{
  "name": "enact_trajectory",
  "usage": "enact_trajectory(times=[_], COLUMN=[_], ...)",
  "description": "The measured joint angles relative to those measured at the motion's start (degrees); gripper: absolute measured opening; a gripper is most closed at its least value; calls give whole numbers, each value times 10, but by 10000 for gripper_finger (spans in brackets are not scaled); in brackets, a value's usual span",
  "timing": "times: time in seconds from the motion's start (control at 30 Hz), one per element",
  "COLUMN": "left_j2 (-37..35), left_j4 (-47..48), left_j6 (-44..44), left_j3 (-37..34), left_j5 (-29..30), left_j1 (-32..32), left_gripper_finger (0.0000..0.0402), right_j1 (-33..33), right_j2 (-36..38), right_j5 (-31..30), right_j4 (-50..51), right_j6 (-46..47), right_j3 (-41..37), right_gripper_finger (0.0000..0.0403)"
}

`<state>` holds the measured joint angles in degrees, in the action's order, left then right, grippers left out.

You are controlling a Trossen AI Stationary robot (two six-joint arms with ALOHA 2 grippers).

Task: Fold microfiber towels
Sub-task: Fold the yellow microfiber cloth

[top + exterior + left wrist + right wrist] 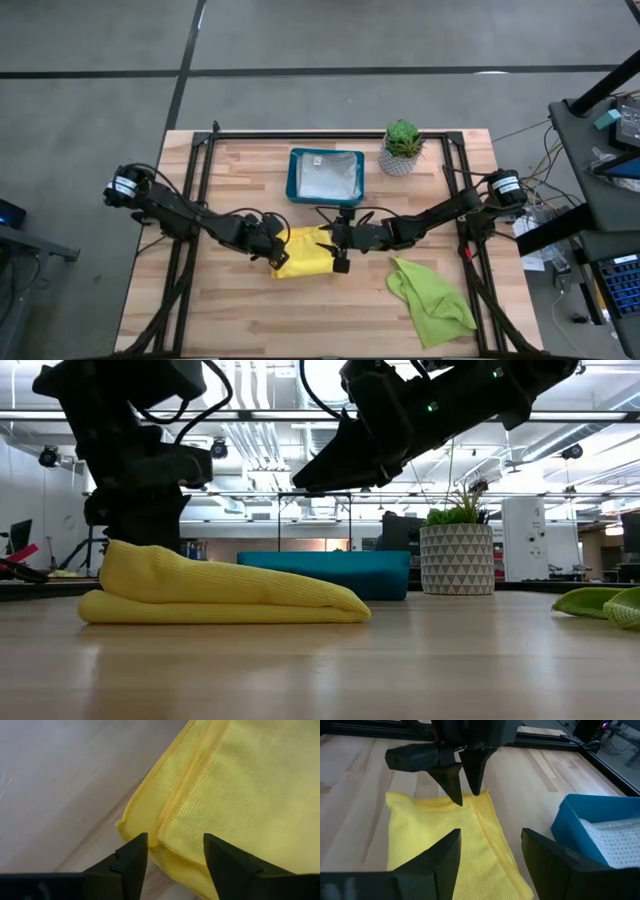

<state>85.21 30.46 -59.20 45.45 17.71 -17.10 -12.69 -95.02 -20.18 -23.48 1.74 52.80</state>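
A yellow towel (pixel 305 262) lies folded in layers near the middle of the wooden table (pixel 240 310). My left gripper (pixel 175 855) is open, and its fingers stand on either side of the towel's left corner. My right gripper (pixel 490 857) is open and hangs above the towel's right part, clear of it, as the low view shows. A lime green towel (pixel 430 300) lies crumpled at the near right. A pale towel (pixel 327 175) lies in the teal tray (pixel 292 175). My left gripper's open fingers (pixel 131 862) stand astride the yellow towel's hemmed folded edge (pixel 165 832) close to a corner, slanting down from the table's left. Whether they touch the cloth I cannot tell. The towel rests flat on the table.
A small potted plant (pixel 402 148) stands at the far right next to the tray. A black frame runs along the table's far edge and both sides (pixel 200 170). Bare wood lies along the near edge and at the near left.
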Motion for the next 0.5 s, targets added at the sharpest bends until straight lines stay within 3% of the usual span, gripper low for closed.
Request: enact_trajectory(times=[0.33, 0.5], left_j2=[30, 40], left_j4=[-8, -21], left_j6=[16, 42], left_j3=[-1, 10], left_j5=[-11, -17], left_j1=[0, 0], left_gripper_finger=[183, 155], right_j1=[0, 0], right_j2=[0, 0], right_j5=[0, -9], right_j4=[0, 0], right_j6=[-3, -3], right_j3=[0, 0], right_gripper_finger=[199, 199])
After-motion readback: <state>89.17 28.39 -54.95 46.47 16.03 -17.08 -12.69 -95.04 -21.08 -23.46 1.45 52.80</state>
